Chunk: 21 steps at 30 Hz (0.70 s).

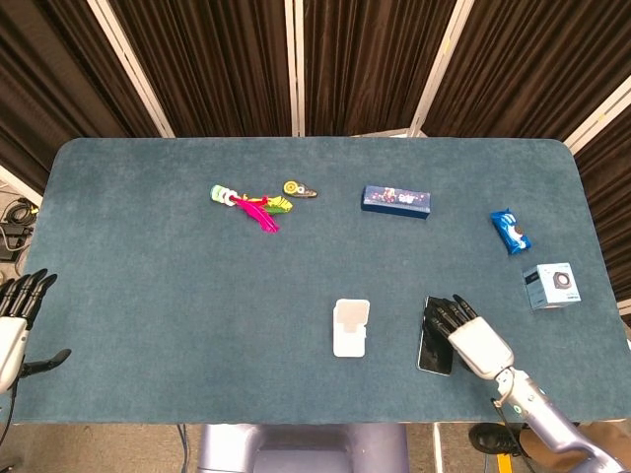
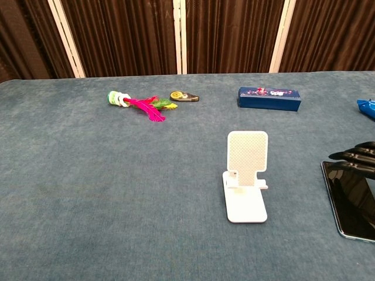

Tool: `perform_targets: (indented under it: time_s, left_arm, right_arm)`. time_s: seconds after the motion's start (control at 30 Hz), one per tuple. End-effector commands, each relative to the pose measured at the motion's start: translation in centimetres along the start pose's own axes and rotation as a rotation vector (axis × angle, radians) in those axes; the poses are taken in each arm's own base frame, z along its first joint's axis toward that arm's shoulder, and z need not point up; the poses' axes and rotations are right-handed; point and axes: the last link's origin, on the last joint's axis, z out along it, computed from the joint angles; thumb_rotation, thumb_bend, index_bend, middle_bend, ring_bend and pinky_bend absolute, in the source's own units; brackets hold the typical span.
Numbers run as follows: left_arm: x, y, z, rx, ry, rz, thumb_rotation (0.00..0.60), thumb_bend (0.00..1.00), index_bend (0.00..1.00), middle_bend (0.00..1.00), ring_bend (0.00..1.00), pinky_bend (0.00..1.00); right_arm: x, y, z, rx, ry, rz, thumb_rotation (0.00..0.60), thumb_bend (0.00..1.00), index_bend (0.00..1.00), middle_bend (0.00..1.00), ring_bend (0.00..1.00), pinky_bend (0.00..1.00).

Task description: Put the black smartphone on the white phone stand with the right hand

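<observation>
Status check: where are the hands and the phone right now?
Right hand open, fingers over the black smartphone, no grip. Left hand open at table's left edge. Phone flat right of the empty white phone stand; nothing between.

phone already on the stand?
No. In the head view the black phone lies flat on the table beside the white stand, with the right hand over it.

A wide desk [image 1: 148, 296] with rounded far corners, covered in blue-grey felt-like cloth, fills the scene. Behind its far edge hang dark brown pleated curtains [image 1: 227, 59], split by pale vertical strips [image 1: 294, 59]. At the far left, black cables [image 1: 15, 222] lie on the floor. The light is even.
</observation>
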Motion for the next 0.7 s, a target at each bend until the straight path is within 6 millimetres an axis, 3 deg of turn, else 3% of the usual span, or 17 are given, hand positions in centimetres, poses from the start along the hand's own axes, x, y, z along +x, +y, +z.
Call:
perform_targets:
  time_s: [0.03,0.7]
  left_arm:
    - [0.0,0.0,0.0,0.0,0.0,0.0,0.6,0.0,0.0,0.0,0.0,0.0]
    - [0.0,-0.1,0.1,0.002,-0.003,-0.004,0.6,0.0,0.0,0.0,0.0,0.0]
  right_arm:
    - [0.2,-0.4,0.4,0.003,0.0,0.007,0.6,0.0,0.0,0.0,0.0,0.0]
    - [3.0,-4.0,4.2,0.017,0.042,0.07,0.6,0.0,0.0,0.0,0.0,0.0]
